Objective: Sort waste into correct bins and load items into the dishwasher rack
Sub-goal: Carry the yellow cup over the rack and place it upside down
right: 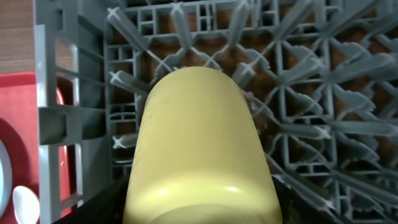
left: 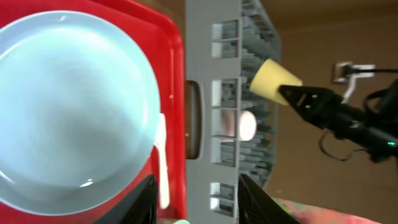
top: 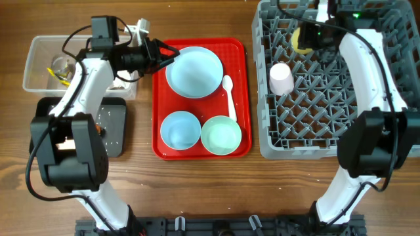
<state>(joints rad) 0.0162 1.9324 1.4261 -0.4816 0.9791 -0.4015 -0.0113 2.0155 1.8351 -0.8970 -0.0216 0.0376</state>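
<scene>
Parking the yellow cup (right: 202,149) in the dishwasher rack (top: 328,111)

We've got the right gripper (left: 295,96) clamped on the yellow cup, hanging over the rack's far-left part. We'd line it up between the pegs, lower it slow, and only let go once it sits snug, steering clear of the small white-pink cup (top: 281,78) just nearer, the only thing in the rack so far. The left gripper (left: 199,202) hovers at the red tray (top: 157,118)'s far-left corner beside the plate (top: 193,71), jaws apart and empty. The tray holds the plate, two bowls (top: 180,129) (top: 221,135) on its near side, and the spoon (top: 228,92) right of the plate. The clear tub (top: 36,59), far left, has a yellowish scrap plus something we can't make out. The black tray (top: 115,131) shows a few pale specks.
</scene>
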